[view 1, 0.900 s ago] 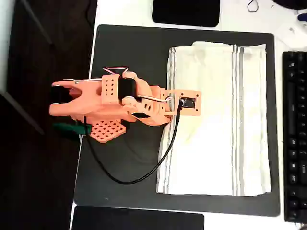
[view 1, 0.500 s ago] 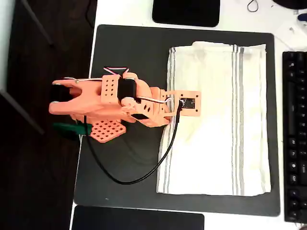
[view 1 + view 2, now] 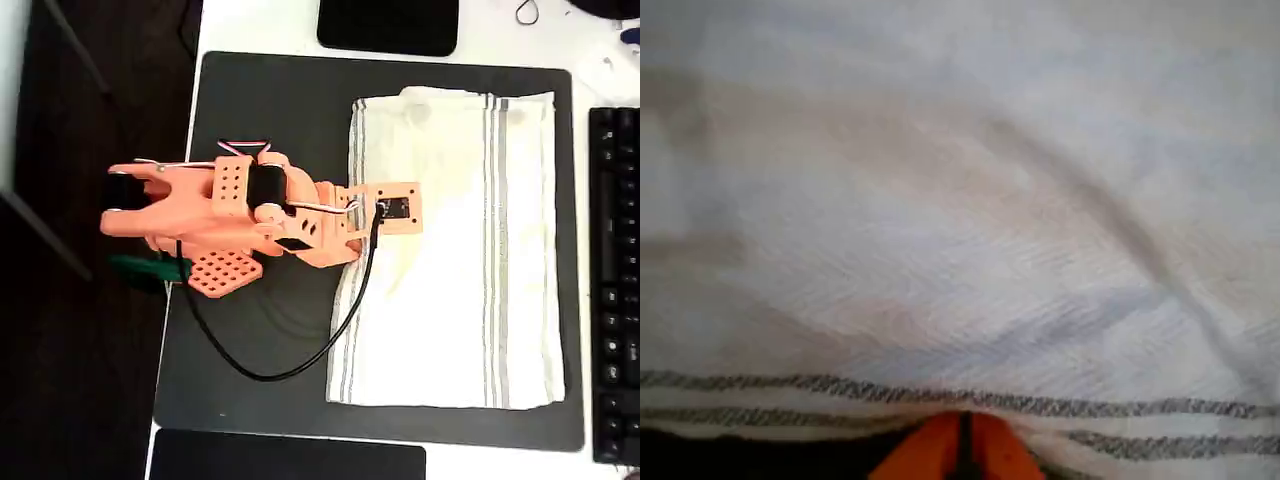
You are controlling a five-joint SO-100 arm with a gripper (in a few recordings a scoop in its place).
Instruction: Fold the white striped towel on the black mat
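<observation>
Closest, gripper (image 3: 962, 448): orange plastic tips pressed together at the towel's striped edge; whether any cloth is pinched between them, I cannot tell.
Towel edge: likely the fold's starting hold.
White striped towel (image 3: 450, 250): soft woven cream cloth, creased, grey stripe bands, lying spread flat.
Black mat (image 3: 270, 120): matte, flat, rounded corners, under the towel.

An office desk: white tabletop (image 3: 260, 25), black keyboard (image 3: 615, 280), desk mat (image 3: 280, 110).
</observation>
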